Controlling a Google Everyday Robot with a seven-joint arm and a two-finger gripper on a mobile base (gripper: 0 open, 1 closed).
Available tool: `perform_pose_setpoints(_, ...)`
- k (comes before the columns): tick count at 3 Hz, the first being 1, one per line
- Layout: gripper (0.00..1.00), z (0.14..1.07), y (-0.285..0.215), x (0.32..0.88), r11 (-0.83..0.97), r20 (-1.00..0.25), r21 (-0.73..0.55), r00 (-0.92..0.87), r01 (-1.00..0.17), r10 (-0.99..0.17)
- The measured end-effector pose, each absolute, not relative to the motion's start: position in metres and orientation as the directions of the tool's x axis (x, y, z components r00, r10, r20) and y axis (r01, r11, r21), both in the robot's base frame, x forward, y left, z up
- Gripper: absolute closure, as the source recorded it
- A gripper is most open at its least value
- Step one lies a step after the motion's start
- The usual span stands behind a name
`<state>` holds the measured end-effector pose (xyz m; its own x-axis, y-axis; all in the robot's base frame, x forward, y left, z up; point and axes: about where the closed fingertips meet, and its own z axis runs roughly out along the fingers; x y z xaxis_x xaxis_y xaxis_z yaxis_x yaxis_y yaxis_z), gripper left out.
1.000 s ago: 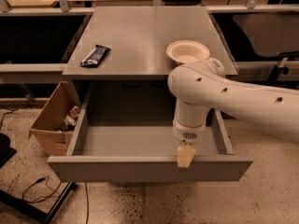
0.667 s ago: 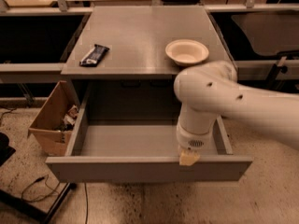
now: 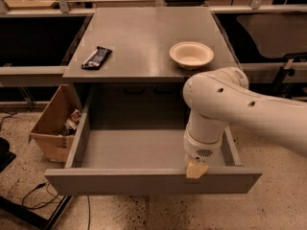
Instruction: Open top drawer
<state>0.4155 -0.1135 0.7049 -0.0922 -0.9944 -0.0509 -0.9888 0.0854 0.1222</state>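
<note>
The top drawer [image 3: 134, 150] of the grey cabinet stands pulled far out, its grey box interior bare. Its flat front panel [image 3: 120, 182] is nearest the camera. My white arm comes in from the right and bends down over the drawer's right front part. My gripper [image 3: 197, 168] points down at the top edge of the front panel, right of centre. Only one tan fingertip [image 3: 196, 168] shows, against the outer side of the panel.
On the cabinet top [image 3: 144, 37] lie a dark snack bar [image 3: 97, 57] at the left and a white bowl [image 3: 191, 54] at the right front. A cardboard box [image 3: 55, 123] with scraps stands on the floor left of the drawer. Cables lie at bottom left.
The arm's elbow has swung nearer the camera and right, uncovering the bowl. The gripper stays at the front panel's top edge. The drawer looks a little further out than before.
</note>
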Motion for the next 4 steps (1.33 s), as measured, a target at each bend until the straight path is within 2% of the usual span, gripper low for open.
perform_pose_setpoints(4,1.00,0.702,-0.127,0.382,0.095,-0.091,0.186,-0.113,-0.978,-0.989)
